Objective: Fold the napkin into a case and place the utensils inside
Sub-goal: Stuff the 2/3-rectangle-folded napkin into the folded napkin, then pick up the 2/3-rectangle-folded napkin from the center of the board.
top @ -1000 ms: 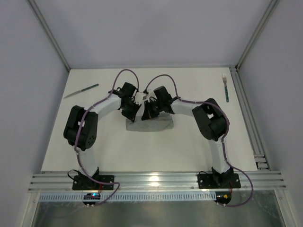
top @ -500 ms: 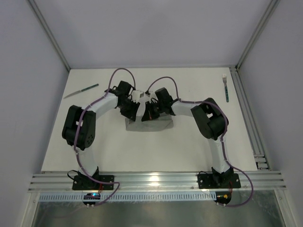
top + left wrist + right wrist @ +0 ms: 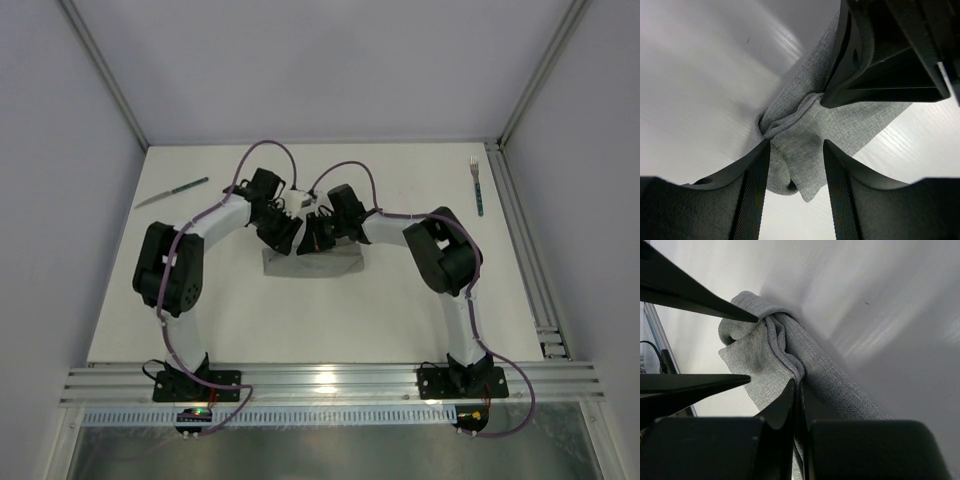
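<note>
The grey napkin (image 3: 318, 264) lies bunched mid-table under both wrists. My right gripper (image 3: 314, 240) is shut on a raised fold of it; in the right wrist view the jaws (image 3: 798, 383) pinch the gathered cloth (image 3: 765, 355). My left gripper (image 3: 292, 238) is open, and in the left wrist view its fingers (image 3: 796, 146) straddle a hanging corner of the napkin (image 3: 805, 125) without squeezing it. The knife (image 3: 172, 192) lies at the far left. The fork (image 3: 477, 185) lies at the far right by the rail.
An aluminium rail (image 3: 520, 230) runs along the table's right edge, close to the fork. White walls close in the back and both sides. The arm bases are bolted to the near rail (image 3: 320, 382).
My left wrist has shifted slightly right and nearer, closing in on the right gripper over the napkin. The right gripper keeps its hold. Knife and fork have not moved.
</note>
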Action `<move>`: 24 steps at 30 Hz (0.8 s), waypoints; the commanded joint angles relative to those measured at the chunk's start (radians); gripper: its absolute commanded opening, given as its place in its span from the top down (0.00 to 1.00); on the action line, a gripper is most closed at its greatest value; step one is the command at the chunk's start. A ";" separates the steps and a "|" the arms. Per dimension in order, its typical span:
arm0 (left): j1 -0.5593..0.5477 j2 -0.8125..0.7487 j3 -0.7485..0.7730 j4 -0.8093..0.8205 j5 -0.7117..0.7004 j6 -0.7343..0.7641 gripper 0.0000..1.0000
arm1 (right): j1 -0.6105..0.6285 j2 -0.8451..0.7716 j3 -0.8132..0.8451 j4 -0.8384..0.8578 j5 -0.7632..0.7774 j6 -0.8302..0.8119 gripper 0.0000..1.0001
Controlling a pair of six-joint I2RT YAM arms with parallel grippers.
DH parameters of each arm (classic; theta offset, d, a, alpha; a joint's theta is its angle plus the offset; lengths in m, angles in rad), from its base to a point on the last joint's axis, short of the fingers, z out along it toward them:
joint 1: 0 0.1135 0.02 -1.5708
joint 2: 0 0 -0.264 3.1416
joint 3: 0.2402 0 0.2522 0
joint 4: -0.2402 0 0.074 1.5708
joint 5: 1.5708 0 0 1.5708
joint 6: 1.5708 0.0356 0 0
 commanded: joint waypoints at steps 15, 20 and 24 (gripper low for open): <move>-0.031 0.030 -0.090 0.140 -0.164 -0.004 1.00 | -0.067 -0.127 -0.010 0.041 -0.055 0.025 0.64; -0.031 0.006 -0.100 0.142 -0.131 -0.011 1.00 | -0.168 -0.284 -0.103 -0.075 0.010 -0.069 0.56; -0.031 -0.002 -0.099 0.134 -0.118 -0.014 1.00 | -0.240 -0.307 -0.171 -0.097 0.034 -0.068 0.55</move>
